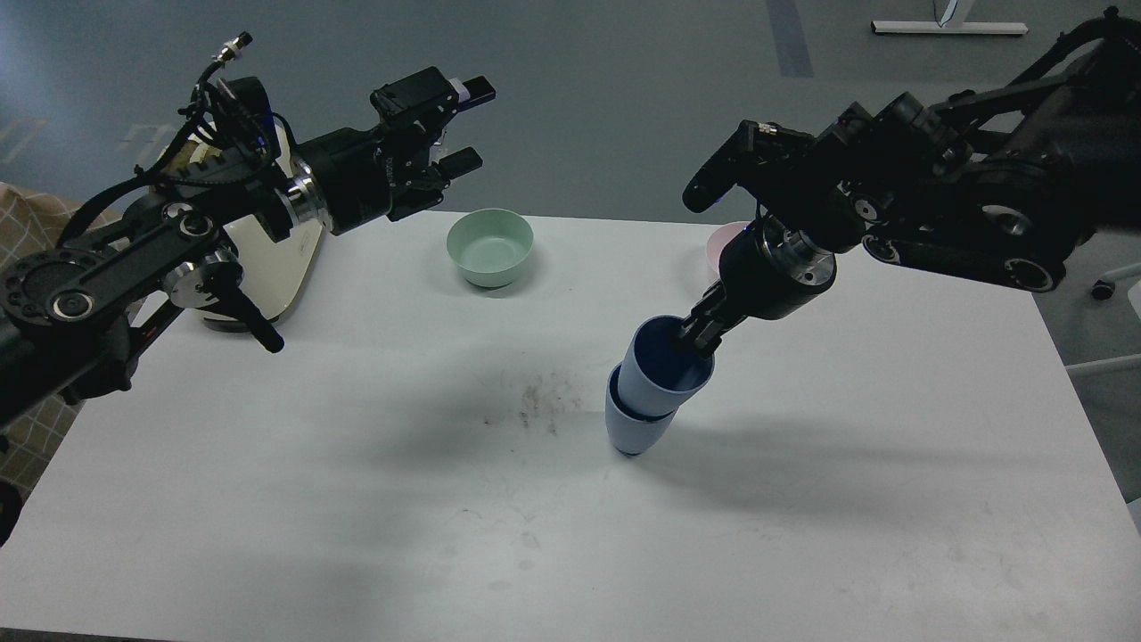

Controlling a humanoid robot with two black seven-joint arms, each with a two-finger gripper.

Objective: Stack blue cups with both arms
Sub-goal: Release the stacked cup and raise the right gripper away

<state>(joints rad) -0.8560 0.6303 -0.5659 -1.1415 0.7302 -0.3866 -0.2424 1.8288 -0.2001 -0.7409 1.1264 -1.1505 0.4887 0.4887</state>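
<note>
Two light-blue cups stand nested at the table's middle right. The lower cup [635, 430] rests on the table. The upper cup [660, 373] sits deep inside it, tilted to the right. My right gripper [698, 332] comes down from the upper right and is shut on the upper cup's far rim, one finger inside the cup. My left gripper [463, 125] hangs open and empty in the air at the upper left, above the table's back edge, far from the cups.
A mint-green bowl [490, 245] sits at the back centre. A pink bowl [720, 245] shows partly behind my right wrist. A cream-white appliance [276, 267] stands at the back left under my left arm. The white table [357, 499] has scuff marks near its middle.
</note>
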